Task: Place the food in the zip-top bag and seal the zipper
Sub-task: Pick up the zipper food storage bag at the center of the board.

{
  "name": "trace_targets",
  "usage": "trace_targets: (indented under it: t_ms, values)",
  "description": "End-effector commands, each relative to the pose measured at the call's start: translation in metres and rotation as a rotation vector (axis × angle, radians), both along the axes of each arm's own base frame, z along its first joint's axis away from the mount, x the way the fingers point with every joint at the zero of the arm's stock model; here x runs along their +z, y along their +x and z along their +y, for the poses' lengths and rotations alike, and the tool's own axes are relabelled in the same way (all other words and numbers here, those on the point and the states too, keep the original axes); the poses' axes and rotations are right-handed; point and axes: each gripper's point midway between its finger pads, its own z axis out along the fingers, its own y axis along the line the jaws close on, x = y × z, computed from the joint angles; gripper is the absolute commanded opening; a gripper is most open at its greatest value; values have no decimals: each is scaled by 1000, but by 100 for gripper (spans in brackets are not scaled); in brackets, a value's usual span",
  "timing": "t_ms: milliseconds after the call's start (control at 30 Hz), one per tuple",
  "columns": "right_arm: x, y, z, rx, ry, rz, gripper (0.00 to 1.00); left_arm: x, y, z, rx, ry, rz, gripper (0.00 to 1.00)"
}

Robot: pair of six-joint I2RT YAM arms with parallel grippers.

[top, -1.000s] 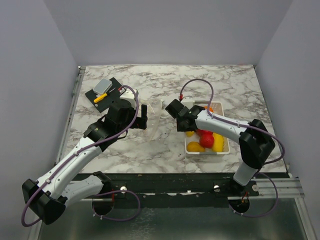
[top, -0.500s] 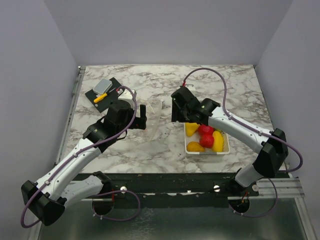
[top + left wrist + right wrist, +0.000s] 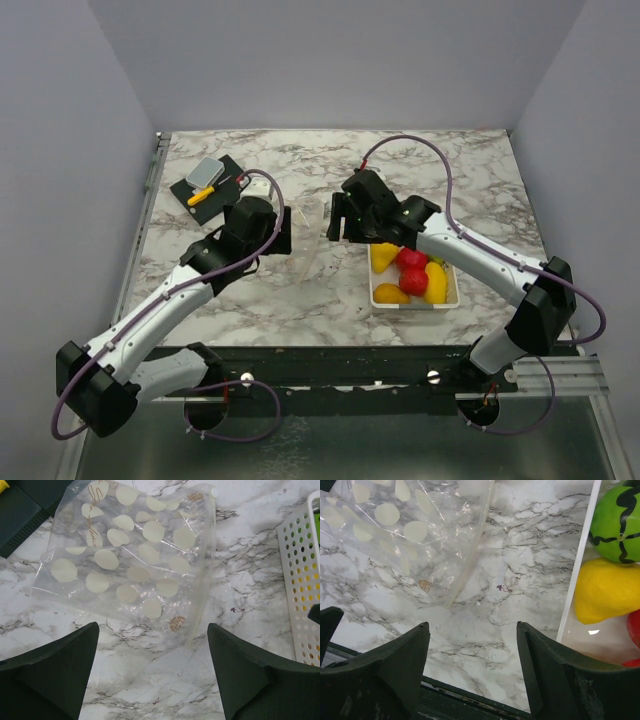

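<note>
Worktop [image 3: 300, 300]: white and grey marble pattern; it carries everything below.
Zip-top bag [image 3: 135, 560]: clear, printed with pale round dots, lying empty and slightly crumpled on the worktop at mid-depth, between the two grippers and left of the tray.
Zipper [image 3: 470, 555]: a narrow clear strip along the bag's right edge, the side facing the tray. Whether it is pressed shut cannot be told.
Food: all in the tray, none in the bag. The top view shows a yellow piece [image 3: 384, 257], red pieces [image 3: 410, 270], another yellow piece [image 3: 436, 283] and an orange one [image 3: 390, 294]. The right wrist view also shows a green, dark-striped fruit [image 3: 620, 522].
White tray [image 3: 415, 306]: right of centre, with perforated walls [image 3: 300, 580].
Left gripper [image 3: 152, 645]: fingers spread wide, holding nothing, just left of the bag.
Right gripper [image 3: 472, 640]: also wide and empty, between the bag and the tray.
Black mat [image 3: 225, 170]: far left, carrying a grey block [image 3: 205, 172] and a small yellow tool [image 3: 200, 195].
</note>
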Motion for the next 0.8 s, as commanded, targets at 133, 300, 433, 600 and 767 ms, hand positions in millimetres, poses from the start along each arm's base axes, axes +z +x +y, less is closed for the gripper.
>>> trace_targets:
  t_ms: [133, 300, 433, 600, 767]
  values:
    - [-5, -5, -19, -47, -33, -1, 79, -25, 21, -2, 125, 38, 79, 89]
    - [-6, -8, -28, -48, -50, -18, 79, -38, 38, -4, 190, 68, 99, 82]
    - [-7, -10, -31, -41, -64, -20, 80, -50, 52, -10, 209, 75, 129, 78]
    - [-9, -12, -32, -30, -66, -24, 81, -55, 68, -19, 178, 100, 127, 78]
    - [-17, -15, -29, -20, -56, -1, 82, -62, 79, -24, 135, 173, 136, 79]
